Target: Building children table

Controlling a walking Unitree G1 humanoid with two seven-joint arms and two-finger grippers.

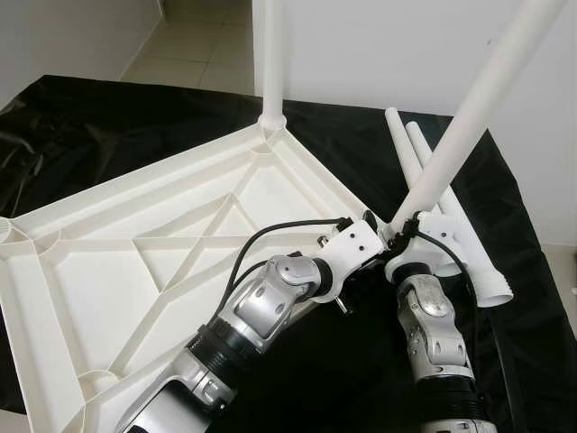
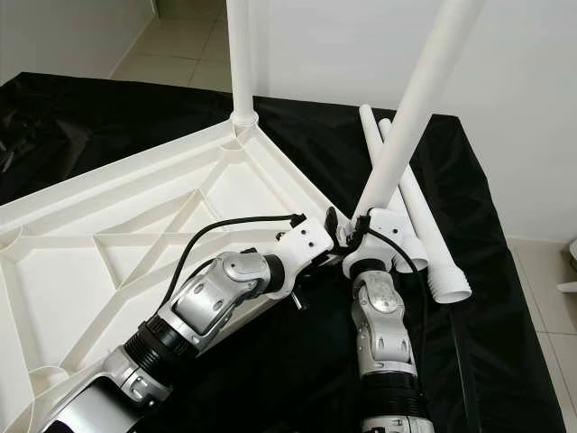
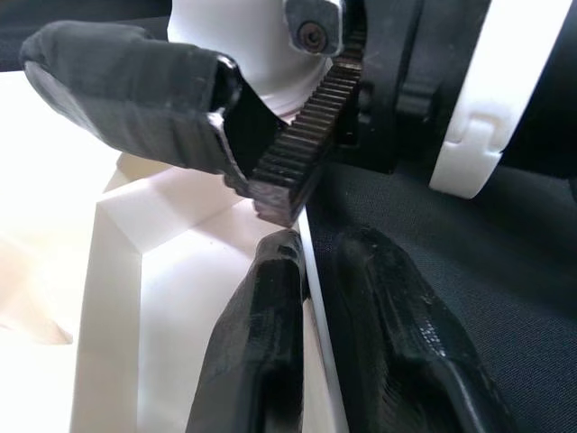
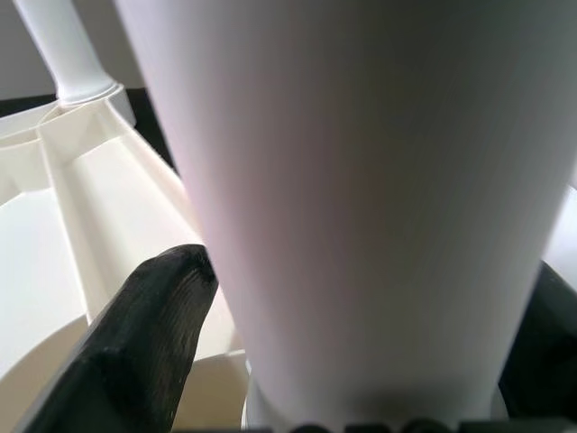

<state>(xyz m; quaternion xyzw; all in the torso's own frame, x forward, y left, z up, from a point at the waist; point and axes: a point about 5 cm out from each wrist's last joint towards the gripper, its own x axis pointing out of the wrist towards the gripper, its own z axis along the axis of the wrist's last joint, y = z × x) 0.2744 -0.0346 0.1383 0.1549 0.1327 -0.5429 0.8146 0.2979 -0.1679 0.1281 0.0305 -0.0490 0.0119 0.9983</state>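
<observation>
Left eye view showing right gripper clamping tilted leg low near the tabletop corner socket, left gripper pinching the rim, handling likely light, stiff, slippery plastic.

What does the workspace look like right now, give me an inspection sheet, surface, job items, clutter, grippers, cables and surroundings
Surface: black cloth under everything.
Job's things: white tabletop lies underside up; one fitted leg stands upright at its far corner; a tilted leg meets the near corner; two spare legs lie on the cloth beside it.
Clutter: nothing seen.
Grippers: right gripper shut on the tilted leg; left gripper pinches the tabletop's rim at that corner.
Cables: black cable loops over the left wrist.
Surroundings: white wall, tiled floor.
</observation>
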